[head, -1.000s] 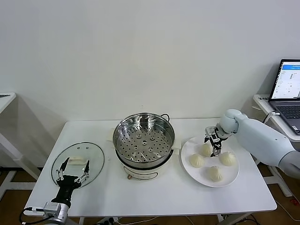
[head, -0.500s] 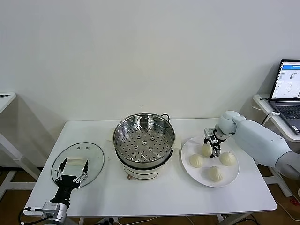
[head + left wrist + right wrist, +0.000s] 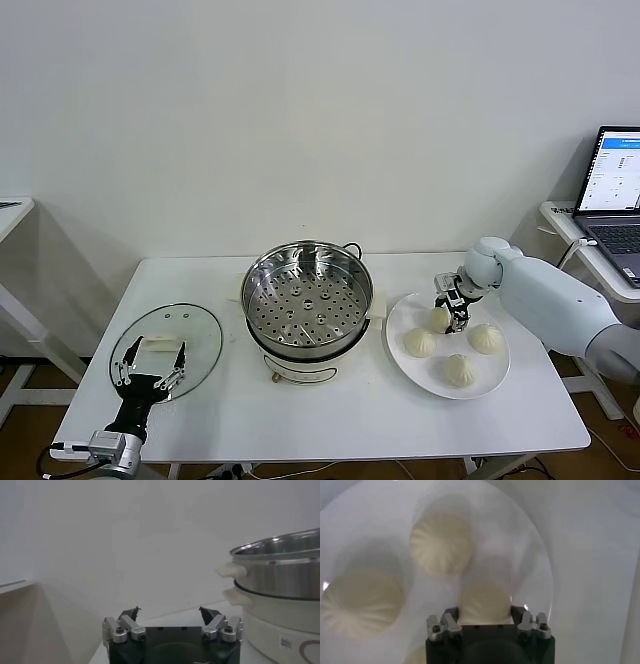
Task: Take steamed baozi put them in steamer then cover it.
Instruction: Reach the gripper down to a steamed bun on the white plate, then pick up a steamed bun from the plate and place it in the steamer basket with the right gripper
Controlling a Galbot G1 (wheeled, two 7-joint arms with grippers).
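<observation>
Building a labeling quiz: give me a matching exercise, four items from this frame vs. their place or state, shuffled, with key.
Things:
1. cover
2. steamer
3. right pincer
4. left pincer

States:
A. shut on the baozi at the far edge of the white plate
B. open, over the table's near left corner
C. flat on the table, left of the pot
D. uncovered, perforated tray bare

Pairs: 1-C, 2-D, 3-A, 4-B
</observation>
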